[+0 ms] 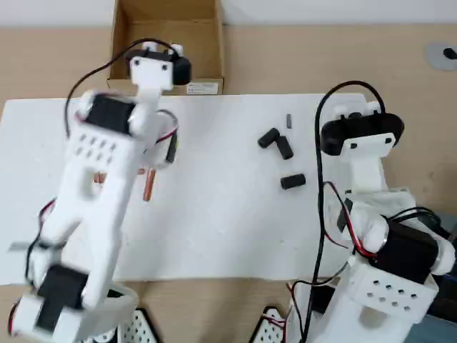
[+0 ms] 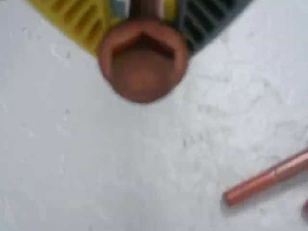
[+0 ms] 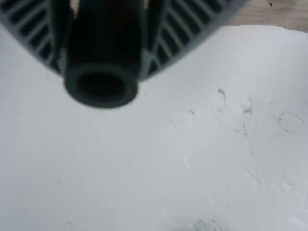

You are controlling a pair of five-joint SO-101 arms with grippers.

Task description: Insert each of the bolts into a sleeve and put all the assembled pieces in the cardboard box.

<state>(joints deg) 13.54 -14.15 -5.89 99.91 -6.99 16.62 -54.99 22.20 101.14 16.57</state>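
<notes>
Bolt clamped in left gripper | sleeve clamped in right gripper | cardboard box label unreadable

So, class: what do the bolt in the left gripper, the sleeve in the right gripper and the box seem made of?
The bolt looks like copper or copper-plated metal: reddish-brown with a soft sheen. The sleeve seems black plastic or rubber, matte; coated metal is possible. The cardboard box is plain brown board with a dull surface.
</notes>
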